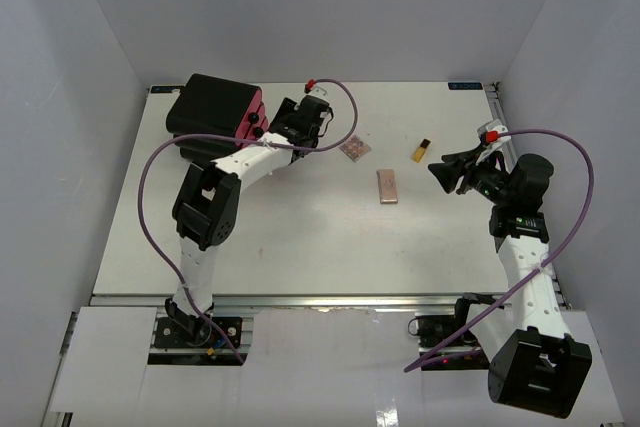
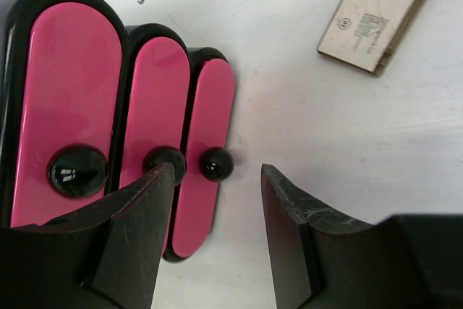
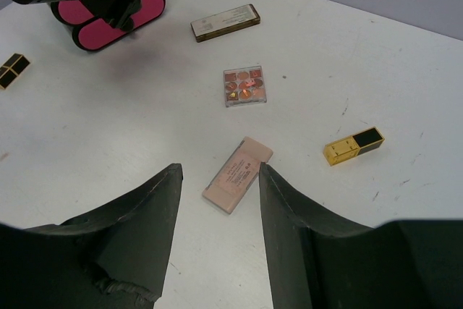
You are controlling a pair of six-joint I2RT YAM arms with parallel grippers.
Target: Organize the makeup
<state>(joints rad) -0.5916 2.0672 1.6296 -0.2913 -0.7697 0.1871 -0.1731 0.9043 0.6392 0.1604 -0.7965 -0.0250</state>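
Overhead view of a white desk [image 1: 300,247] w/ two robot arms bolted at its near edge.

- **Far-left corner:** a black box w/ pink drawers [image 1: 215,107]. It has three rounded drawer fronts, each w/ a black knob.
- **At those fronts:** the L gripper [image 2: 217,179], jaws apart & holding nothing. In its wrist cam the smallest drawer's knob [image 2: 215,163] sits in the gap btwn the fingers, and one finger overlaps the middle knob. Can't tell if anything touches.
- **Near the box:** a small black-gold piece [image 3: 13,69] lies on the desk, cut off by the frame edge in the R wrist cam.
- **Just right of the box:** a slim beige case [image 2: 380,12] w/ printed text lies flat, hidden under the L arm from above.
- **Mid-desk, toward the far edge:** a clear sq. palette [image 1: 354,148] of pink-brown shades.
- **Desk centre, near that palette:** a pink rect. palette [image 1: 387,186] lies flat.
- **Further right, toward the far edge:** a tiny yellow-black tube [image 1: 422,149] lies on its side.
- **Close to the right edge:** the R gripper [image 3: 218,173] hangs above the desk. Its jaws are wide & empty, pointing toward the rect. palette.
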